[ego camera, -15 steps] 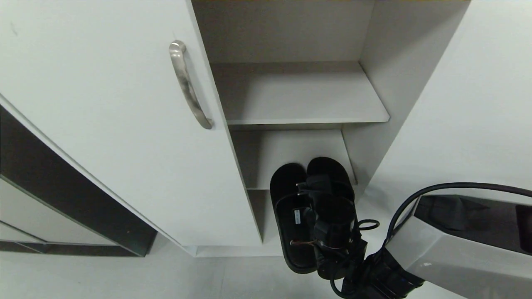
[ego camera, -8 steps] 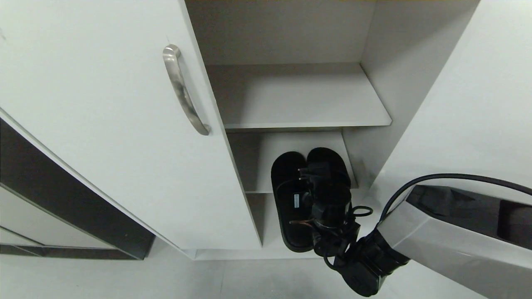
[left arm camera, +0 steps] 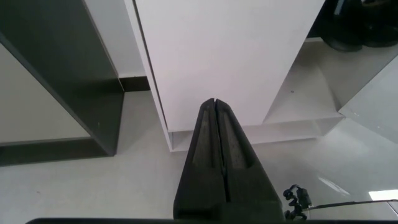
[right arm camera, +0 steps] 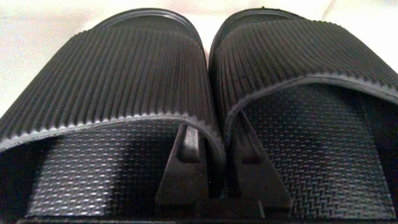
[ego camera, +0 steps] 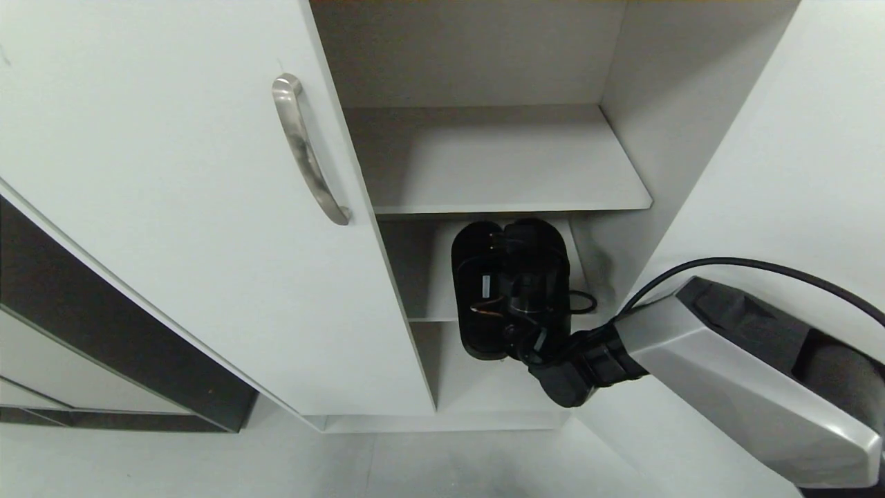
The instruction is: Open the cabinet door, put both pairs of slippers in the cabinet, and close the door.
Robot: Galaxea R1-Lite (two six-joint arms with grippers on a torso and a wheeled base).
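Both slippers deeper inside cabinet

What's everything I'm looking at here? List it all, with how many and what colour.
slippers: one pair, black, held in the open compartment over the middle shelf
shelves: three levels, white, inside the cabinet
open door: one, white, on the right
closed door: one, white, on the left
handle: one, silver, on the closed door
dark panel: one, dark grey, left of the cabinet
floor: light grey
right gripper: black, shut on the slippers' straps
left gripper: black, shut, low before the cabinet
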